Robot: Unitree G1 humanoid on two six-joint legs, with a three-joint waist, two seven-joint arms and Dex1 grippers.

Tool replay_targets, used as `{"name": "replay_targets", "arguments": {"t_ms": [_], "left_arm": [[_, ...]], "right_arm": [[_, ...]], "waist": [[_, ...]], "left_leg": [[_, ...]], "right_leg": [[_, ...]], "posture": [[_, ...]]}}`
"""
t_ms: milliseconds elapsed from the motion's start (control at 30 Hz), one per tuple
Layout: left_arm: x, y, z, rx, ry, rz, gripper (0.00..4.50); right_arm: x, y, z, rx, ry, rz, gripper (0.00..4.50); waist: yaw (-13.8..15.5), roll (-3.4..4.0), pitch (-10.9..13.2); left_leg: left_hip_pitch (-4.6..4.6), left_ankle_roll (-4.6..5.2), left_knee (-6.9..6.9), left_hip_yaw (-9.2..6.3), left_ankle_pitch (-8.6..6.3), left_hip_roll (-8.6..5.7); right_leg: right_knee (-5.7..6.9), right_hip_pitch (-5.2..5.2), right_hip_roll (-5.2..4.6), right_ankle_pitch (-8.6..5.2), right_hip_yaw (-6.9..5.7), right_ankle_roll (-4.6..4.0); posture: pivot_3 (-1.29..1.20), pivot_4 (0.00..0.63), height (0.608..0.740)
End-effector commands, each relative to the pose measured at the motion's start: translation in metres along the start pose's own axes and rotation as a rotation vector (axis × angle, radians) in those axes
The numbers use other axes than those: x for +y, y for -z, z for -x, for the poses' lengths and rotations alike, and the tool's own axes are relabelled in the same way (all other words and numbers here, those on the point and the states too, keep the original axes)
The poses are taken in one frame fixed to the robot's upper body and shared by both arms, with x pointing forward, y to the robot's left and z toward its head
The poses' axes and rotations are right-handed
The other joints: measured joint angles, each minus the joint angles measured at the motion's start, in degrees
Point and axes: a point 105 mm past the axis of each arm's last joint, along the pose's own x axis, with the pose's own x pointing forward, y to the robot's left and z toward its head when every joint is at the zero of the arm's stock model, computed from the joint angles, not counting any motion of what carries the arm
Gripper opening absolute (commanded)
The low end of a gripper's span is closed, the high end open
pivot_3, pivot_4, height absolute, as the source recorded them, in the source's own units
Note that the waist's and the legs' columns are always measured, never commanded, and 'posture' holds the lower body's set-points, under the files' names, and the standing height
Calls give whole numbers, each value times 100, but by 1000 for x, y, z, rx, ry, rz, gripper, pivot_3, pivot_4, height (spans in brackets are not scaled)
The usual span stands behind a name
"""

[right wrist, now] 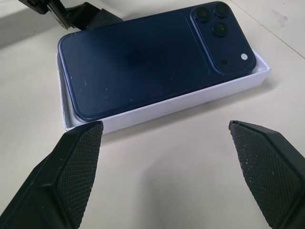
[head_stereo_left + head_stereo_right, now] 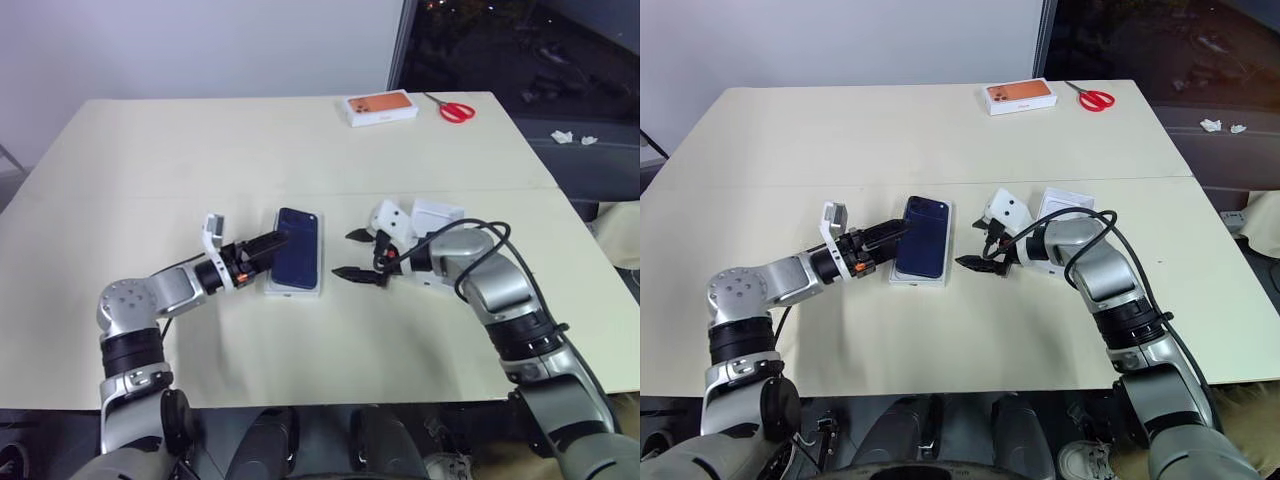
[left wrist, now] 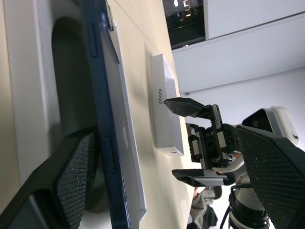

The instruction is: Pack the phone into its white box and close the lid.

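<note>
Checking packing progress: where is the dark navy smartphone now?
The dark navy smartphone lies camera-side up in the shallow white cardboard tray, mid-table between both grippers.

We see the phone (image 1: 143,57), dark navy with its glossy back up and camera cluster showing, lying in the white box (image 1: 157,107) near the table's middle. The lid (image 2: 438,215) rests on the table beside it, toward the right edge.

Head stereo overhead; wrist cameras close
</note>
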Motion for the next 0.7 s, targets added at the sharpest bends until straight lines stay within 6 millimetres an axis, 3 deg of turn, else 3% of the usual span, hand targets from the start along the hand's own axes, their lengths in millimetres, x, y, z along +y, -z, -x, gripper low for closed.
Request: {"name": "replay_targets", "arguments": {"t_ms": [33, 333, 700], "left_arm": [[-8, -4, 0, 3, 17, -36, 4371], [-18, -2, 8, 43, 25, -87, 4371], [-31, -16, 28, 34, -7, -184, 4371]], "right_arm": [[0, -9, 1, -28, 2, 34, 4447], [0, -10, -1, -30, -1, 37, 4447], [-1, -10, -2, -31, -3, 41, 4447]], "waist": [[0, 0, 0], [-2, 0, 0], [-5, -1, 1]], "left_leg": [[0, 0, 0, 0, 0, 0], [-1, 0, -1, 0, 0, 0], [-1, 0, -1, 0, 0, 0]], "right_leg": [[0, 0, 0, 0, 0, 0], [0, -1, 0, 0, 1, 0], [0, -2, 0, 0, 1, 0]], "posture": [[0, 150, 740], [0, 150, 740], [0, 150, 740]]}}
